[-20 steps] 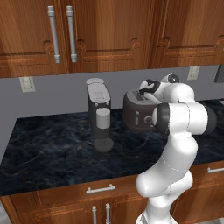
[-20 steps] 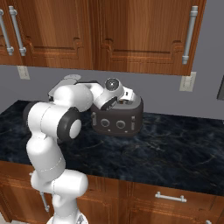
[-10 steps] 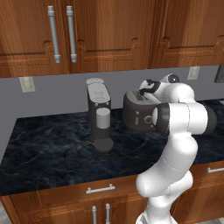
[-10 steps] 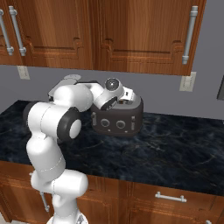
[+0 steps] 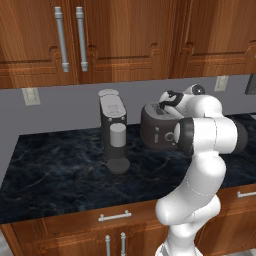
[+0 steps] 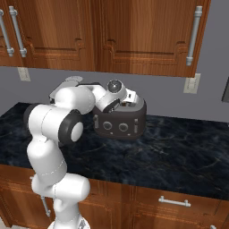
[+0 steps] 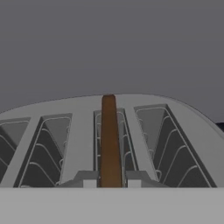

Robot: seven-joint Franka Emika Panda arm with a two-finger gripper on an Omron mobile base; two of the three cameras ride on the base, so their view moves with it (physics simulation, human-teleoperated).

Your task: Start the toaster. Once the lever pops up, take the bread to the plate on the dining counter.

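Observation:
The dark grey toaster (image 5: 156,129) (image 6: 120,121) stands on the black marbled counter against the wall. My gripper (image 5: 168,102) (image 6: 127,100) reaches down onto its top from above. In the hand view the toaster's slotted top (image 7: 78,131) is right below me, and the dark brown bread (image 7: 109,140) stands on edge in the middle slot. My gripper (image 7: 111,181) is shut on the bread, with one fingertip pressed against each side of the slice's near end. The plate and the dining counter are out of view.
A tall grey coffee machine (image 5: 113,131) stands just left of the toaster. Wooden wall cabinets (image 5: 125,35) hang above the counter (image 5: 60,175), and drawers with silver handles (image 6: 174,202) lie below. Open counter lies right of the toaster (image 6: 188,147).

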